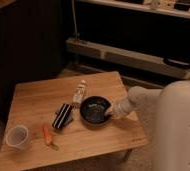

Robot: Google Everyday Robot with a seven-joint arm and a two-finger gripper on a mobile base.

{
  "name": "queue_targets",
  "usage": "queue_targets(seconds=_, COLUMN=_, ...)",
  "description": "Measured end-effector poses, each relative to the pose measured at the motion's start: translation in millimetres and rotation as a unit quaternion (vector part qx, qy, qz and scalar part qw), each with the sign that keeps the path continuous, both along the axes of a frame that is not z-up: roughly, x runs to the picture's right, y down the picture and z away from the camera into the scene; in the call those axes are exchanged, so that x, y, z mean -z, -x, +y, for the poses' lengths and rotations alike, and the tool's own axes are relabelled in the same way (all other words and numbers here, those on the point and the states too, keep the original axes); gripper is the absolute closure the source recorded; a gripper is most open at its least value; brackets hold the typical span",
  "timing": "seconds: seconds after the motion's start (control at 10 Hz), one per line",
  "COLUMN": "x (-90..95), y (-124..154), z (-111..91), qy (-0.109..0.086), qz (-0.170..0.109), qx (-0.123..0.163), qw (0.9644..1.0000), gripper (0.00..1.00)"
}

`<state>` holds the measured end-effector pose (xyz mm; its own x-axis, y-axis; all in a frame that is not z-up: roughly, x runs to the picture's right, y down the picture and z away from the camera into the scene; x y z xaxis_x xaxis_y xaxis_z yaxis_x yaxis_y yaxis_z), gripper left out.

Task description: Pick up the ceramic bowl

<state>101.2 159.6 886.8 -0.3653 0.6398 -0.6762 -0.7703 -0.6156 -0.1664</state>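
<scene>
The ceramic bowl (93, 110) is round, shallow and glossy black, and sits on the right-middle part of the wooden table (38, 95). My gripper (110, 113) reaches in from the right on a white arm (138, 97) and is at the bowl's right rim, touching or gripping it. The small clear plastic cup (17, 136) stands at the table's front left corner, far from the gripper.
A white bottle (79, 92) lies just behind the bowl. A dark striped packet (63, 115) lies left of the bowl. An orange carrot-like object (48, 134) lies near the cup. A low bench and dark shelving (133, 55) stand behind the table.
</scene>
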Motion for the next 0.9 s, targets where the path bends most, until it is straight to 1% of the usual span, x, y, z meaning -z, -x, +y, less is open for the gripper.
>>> queue_targets(seconds=0.9, x=2.9, y=0.5, z=-2.3, qy=-0.001, qz=-0.002, qx=0.001, qw=1.0000, gripper=0.20)
